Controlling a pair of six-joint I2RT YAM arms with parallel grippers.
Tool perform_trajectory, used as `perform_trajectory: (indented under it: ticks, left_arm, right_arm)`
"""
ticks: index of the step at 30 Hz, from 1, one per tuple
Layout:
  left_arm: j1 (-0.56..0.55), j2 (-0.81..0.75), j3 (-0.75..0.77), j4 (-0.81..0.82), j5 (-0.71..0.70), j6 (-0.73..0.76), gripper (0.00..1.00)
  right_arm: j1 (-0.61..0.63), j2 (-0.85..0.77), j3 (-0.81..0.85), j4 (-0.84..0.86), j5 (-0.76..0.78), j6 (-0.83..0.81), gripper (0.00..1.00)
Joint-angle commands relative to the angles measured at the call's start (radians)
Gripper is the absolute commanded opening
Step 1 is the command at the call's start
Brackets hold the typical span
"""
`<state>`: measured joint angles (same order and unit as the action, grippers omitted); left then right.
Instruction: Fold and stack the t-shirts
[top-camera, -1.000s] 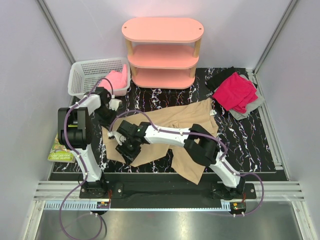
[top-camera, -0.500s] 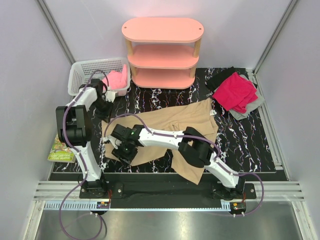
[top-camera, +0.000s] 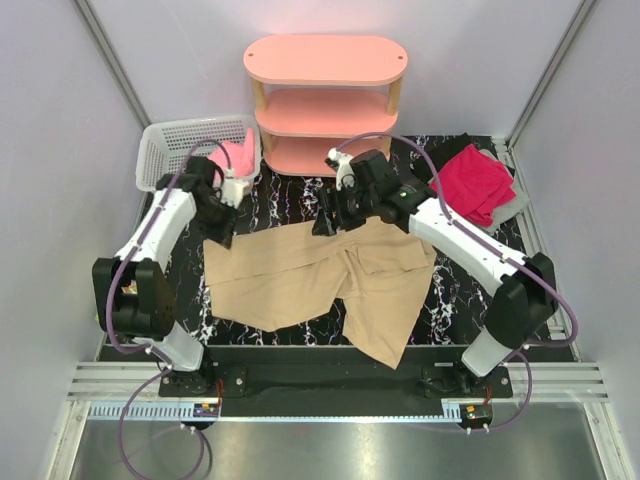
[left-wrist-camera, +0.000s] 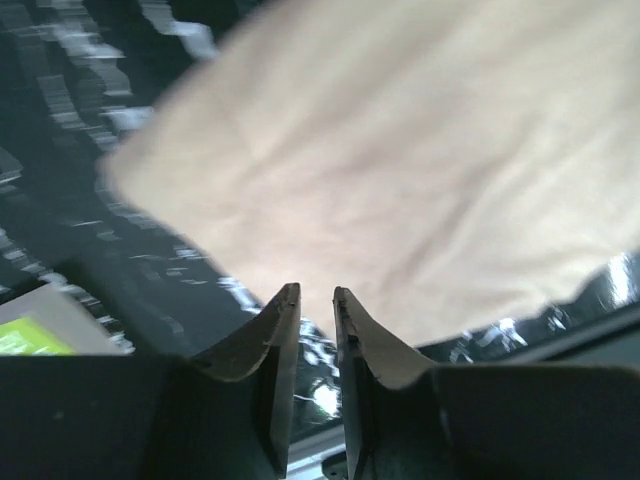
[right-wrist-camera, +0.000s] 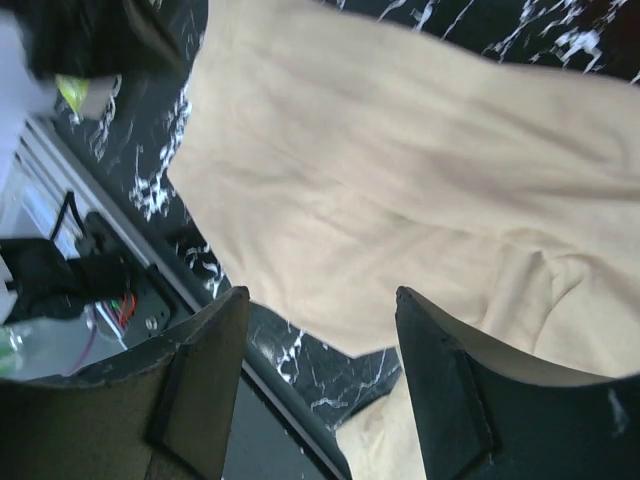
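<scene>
The large tan-beige t-shirt (top-camera: 320, 275) lies spread on the black marble mat (top-camera: 300, 195), one part hanging toward the front edge. At the shirt's far left corner my left gripper (top-camera: 222, 230) hovers with its jaws a narrow gap apart and nothing between them (left-wrist-camera: 316, 290); tan cloth (left-wrist-camera: 400, 170) lies beyond. Over the shirt's far edge my right gripper (top-camera: 328, 222) is wide open and empty (right-wrist-camera: 320, 292), above the tan cloth (right-wrist-camera: 400, 180). A magenta-red t-shirt (top-camera: 470, 185) lies on a grey one (top-camera: 507, 210) and a black one (top-camera: 440, 155) at the back right.
A white mesh basket (top-camera: 165, 150) at the back left holds a light pink t-shirt (top-camera: 235, 158). A pink three-tier shelf (top-camera: 325, 105) stands at the back middle. A green booklet (left-wrist-camera: 25, 335) lies on the mat's left edge. Metal rails run along the front.
My right arm has swung from the shirt's front left part to its far edge and opened wide. The left arm stretched out, its gripper still by the far left corner. The shirt's left side now lies flat.
</scene>
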<state>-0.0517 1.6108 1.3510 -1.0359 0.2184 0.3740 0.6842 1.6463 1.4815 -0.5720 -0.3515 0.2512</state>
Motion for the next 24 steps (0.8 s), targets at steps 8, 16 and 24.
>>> perform_trajectory:
  ticks: [8,16,24]
  left_arm:
    - [-0.071,0.142,-0.213,0.071,-0.002,-0.004,0.22]
    - [-0.060,0.193,-0.236,0.112,-0.069,0.023,0.22]
    - [0.050,0.323,-0.132,0.128,-0.215,0.111,0.20]
  right_arm:
    - [-0.293,0.190,-0.095,0.043,-0.020,0.249,0.57]
    - [-0.402,0.237,-0.176,0.006,0.072,0.312,0.57]
    - [-0.443,0.263,-0.204,-0.003,0.072,0.295,0.58]
